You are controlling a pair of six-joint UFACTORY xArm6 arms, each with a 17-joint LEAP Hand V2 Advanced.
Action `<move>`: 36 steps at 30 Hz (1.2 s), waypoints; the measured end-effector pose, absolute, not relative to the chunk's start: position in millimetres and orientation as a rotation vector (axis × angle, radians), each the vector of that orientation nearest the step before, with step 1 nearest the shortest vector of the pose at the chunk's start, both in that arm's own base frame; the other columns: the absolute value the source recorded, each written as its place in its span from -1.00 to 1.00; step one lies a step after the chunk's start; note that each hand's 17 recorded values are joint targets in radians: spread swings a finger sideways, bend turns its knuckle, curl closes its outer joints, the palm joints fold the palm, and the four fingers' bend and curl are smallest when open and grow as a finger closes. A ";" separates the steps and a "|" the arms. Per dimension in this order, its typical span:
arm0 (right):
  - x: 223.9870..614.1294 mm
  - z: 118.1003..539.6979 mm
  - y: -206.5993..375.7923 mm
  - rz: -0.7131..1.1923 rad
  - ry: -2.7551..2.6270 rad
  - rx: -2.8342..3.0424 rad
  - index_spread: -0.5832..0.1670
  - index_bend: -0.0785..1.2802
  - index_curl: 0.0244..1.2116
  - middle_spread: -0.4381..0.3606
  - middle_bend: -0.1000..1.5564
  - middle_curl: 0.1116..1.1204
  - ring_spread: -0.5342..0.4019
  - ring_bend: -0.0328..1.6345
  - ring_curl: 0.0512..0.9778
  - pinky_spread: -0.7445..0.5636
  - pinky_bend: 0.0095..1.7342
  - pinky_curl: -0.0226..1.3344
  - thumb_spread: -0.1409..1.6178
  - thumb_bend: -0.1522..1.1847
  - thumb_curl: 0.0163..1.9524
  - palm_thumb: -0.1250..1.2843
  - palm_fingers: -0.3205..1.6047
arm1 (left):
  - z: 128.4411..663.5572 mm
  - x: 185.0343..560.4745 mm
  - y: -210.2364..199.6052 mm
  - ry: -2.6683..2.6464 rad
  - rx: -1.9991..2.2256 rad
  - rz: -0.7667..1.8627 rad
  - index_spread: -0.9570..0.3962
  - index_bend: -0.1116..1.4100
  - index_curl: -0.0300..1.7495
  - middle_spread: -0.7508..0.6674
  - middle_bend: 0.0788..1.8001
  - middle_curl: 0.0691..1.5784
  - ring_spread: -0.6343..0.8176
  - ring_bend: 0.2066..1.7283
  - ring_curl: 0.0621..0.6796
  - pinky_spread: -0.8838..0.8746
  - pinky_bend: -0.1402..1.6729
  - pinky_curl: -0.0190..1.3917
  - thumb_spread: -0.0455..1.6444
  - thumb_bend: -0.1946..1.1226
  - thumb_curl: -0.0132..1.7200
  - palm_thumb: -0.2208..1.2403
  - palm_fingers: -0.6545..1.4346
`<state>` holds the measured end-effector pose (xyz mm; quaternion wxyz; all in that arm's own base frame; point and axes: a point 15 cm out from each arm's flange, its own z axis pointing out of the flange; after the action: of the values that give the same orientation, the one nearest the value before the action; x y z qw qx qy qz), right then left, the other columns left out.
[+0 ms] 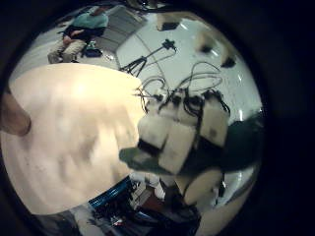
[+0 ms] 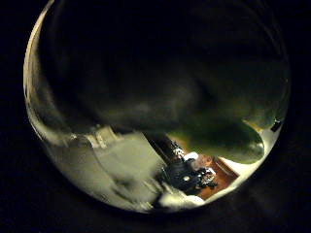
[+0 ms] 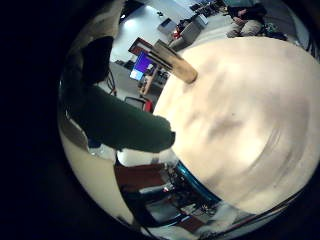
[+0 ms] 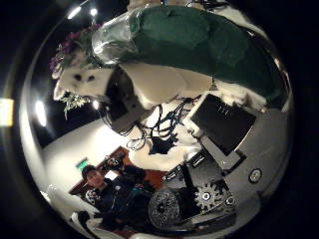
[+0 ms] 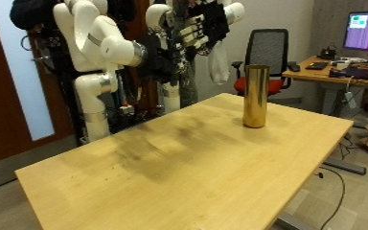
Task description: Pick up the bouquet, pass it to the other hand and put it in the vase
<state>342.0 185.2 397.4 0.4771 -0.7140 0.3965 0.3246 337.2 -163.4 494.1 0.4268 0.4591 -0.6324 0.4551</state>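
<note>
Showing the vase (image 5: 254, 96) (gold, upright) in the outside view and the right little finger side palm view.

No legible text or labels anywhere.

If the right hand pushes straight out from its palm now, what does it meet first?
Probably the bouquet, which lies close across the right hand's palm view; depth is hard to judge.

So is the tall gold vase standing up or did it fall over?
Standing up. The tall gold metal vase is upright on the light wooden table, with no flowers in it yet.
</note>
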 end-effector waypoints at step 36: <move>349.4 341.1 147.9 0.833 1.158 -1.613 -0.29 -0.64 -0.51 0.35 -0.65 -0.61 0.56 -0.45 -0.60 0.71 -0.54 -0.40 0.24 -0.81 -0.51 0.30 -0.65 | 614.8 367.0 -40.4 -1.751 1.458 1.681 -0.72 -0.37 0.49 -0.63 0.21 0.17 -0.69 0.60 0.57 -0.71 0.29 -0.14 -0.74 -0.74 -0.02 0.77 0.66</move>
<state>349.4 147.9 341.1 0.4742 -0.6596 0.4733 0.3406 367.0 -40.4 614.8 0.1545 0.5086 -0.6110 0.5866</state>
